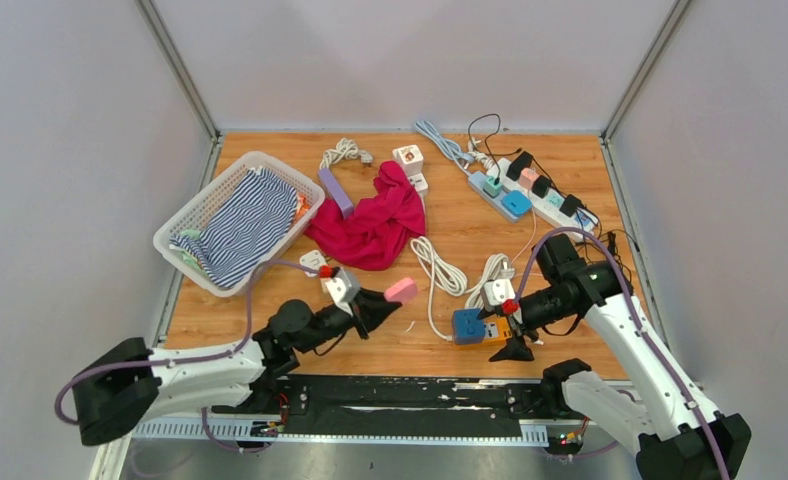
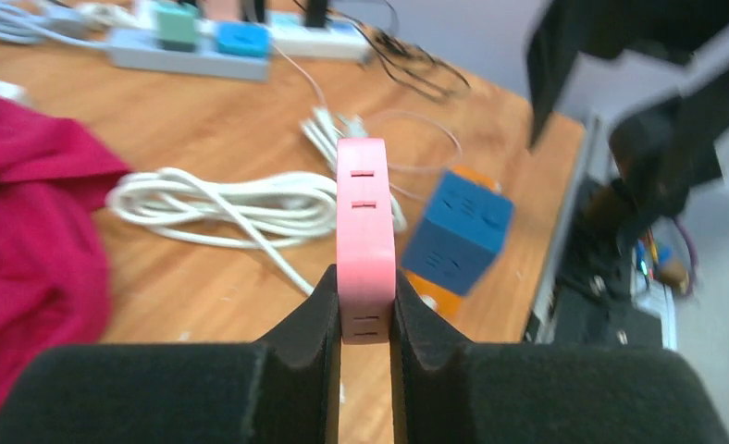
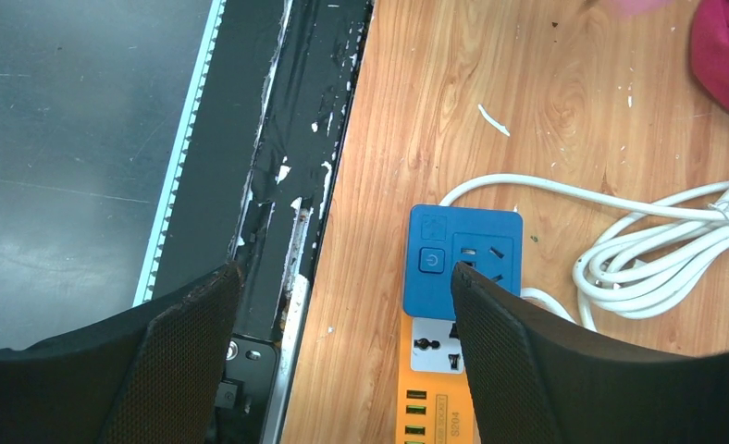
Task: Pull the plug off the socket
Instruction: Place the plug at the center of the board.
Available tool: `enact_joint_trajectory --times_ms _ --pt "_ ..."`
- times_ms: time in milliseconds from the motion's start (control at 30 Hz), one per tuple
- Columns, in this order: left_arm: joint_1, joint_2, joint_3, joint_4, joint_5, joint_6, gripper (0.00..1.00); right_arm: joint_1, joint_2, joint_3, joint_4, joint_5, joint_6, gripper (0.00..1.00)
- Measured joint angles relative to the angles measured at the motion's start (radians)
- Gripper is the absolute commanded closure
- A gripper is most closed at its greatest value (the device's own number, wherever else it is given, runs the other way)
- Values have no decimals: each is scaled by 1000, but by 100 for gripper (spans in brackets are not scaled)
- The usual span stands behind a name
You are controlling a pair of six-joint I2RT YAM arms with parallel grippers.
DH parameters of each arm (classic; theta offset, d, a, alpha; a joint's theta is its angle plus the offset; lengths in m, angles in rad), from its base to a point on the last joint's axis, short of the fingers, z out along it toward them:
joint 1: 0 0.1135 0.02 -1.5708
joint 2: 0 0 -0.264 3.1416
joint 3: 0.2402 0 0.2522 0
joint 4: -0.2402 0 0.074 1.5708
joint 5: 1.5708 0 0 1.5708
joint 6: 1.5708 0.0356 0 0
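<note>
Pinching the pink plug (image 2: 365, 213) by its flat sides, left hand (image 2: 365, 289) is clamped on; seems light, stiff, slippery; right hand (image 3: 342, 277) gapes wide.

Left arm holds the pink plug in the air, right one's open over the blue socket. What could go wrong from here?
1. The left gripper pinches the pink plug only at one end; it may pivot or slip out.
2. The blue socket sits near the table edge, and the right gripper is open, not clamping it; a nudge could push it off.
3. The white cord coils beside that socket and could snag a finger.
</note>
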Motion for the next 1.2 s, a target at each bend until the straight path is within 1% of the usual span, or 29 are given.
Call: enact_joint_trajectory --times_ms 100,200,300,367,467,567,800,933,1067,1133,1200 --pt "130 -130 -13 -46 -12 -82 100 -3 3 0 2 1 2 16" --pt "270 -219 -27 -82 -18 -182 100 -9 5 -2 2 1 4 16" --pt "410 -250 -27 -105 -18 -284 100 -12 12 -2 3 2 4 16" --pt "492 -242 -27 -119 -25 -360 100 -14 15 -2 3 3 5 16" --pt "563 -198 -27 -138 -58 -454 100 -22 16 -2 3 3 5 16" --pt "603 -140 -27 -165 -116 -523 100 -25 16 -4 6 3 6 15" --pt "630 -63 -23 -227 -245 -601 100 -25 17 -8 10 4 7 15" --pt "631 -43 -9 -270 -311 -623 90 -25 17 -8 11 4 8 15" --pt "632 -17 5 -290 -351 -637 67 -26 17 -8 11 4 8 15" --pt "634 -6 8 -302 -362 -642 51 -26 17 -8 12 4 8 15" --pt "635 -5 9 -307 -372 -643 45 -26 17 -8 13 4 8 15"
